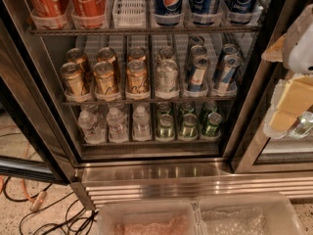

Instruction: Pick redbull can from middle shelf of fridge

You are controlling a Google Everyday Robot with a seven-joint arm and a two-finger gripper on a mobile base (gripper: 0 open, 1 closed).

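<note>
The fridge (pixel 161 173) stands open in front of me. Its middle shelf (pixel 146 101) is a wire rack with clear lane trays. Slim blue-and-silver redbull cans stand in its two right lanes, with front cans at the fifth lane (pixel 198 75) and the sixth lane (pixel 225 75) and more behind. Stout gold cans (pixel 105 77) fill the three left lanes, and a wider pale silver can (pixel 167 77) fronts the fourth. My gripper (pixel 288 109), white with yellowish pads, is at the right edge, in front of the fridge's right frame, right of the redbull cans and apart from them.
Coca-Cola cans (pixel 90 1) and Pepsi cans (pixel 168 1) stand on the rack above. Water bottles (pixel 117 124) and green cans (pixel 188 124) stand on the rack below. The open door (pixel 24 131) is at left. Cables (pixel 49 214) lie on the floor. Two clear bins (pixel 146 219) sit at the bottom.
</note>
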